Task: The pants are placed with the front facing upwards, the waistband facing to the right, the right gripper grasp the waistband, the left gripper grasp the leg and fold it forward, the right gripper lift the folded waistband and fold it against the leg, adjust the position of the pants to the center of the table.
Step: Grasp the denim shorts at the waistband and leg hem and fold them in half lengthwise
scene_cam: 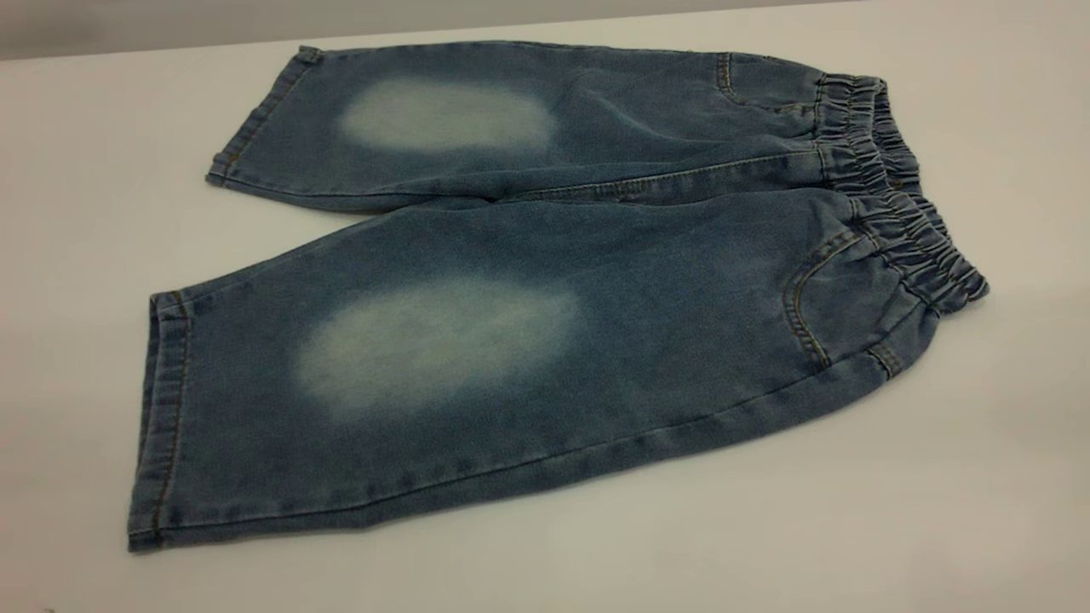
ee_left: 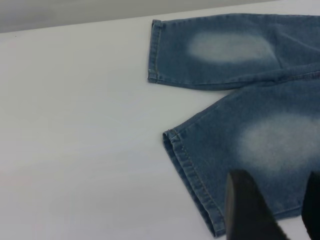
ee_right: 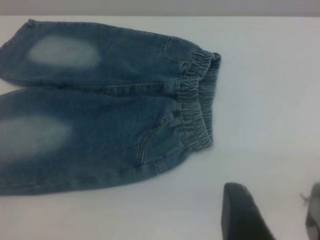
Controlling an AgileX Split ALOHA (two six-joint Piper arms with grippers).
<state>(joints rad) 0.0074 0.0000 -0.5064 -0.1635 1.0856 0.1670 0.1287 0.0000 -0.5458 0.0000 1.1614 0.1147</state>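
We see the pants (scene_cam: 545, 281) lying flat and unfolded on the table (scene_cam: 979, 477), front up, waistband (scene_cam: 894, 179) to the right. Our left gripper (ee_left: 274, 210) hovers spread above the near leg's hem; our right gripper (ee_right: 272, 212) hangs spread over bare tabletop near the waistband, touching nothing.

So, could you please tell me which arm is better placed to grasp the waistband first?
The right. Its gripper hovers open over bare table just off the waistband. The left gripper, also open, sits over the near leg's hem, at the far end of the pants.
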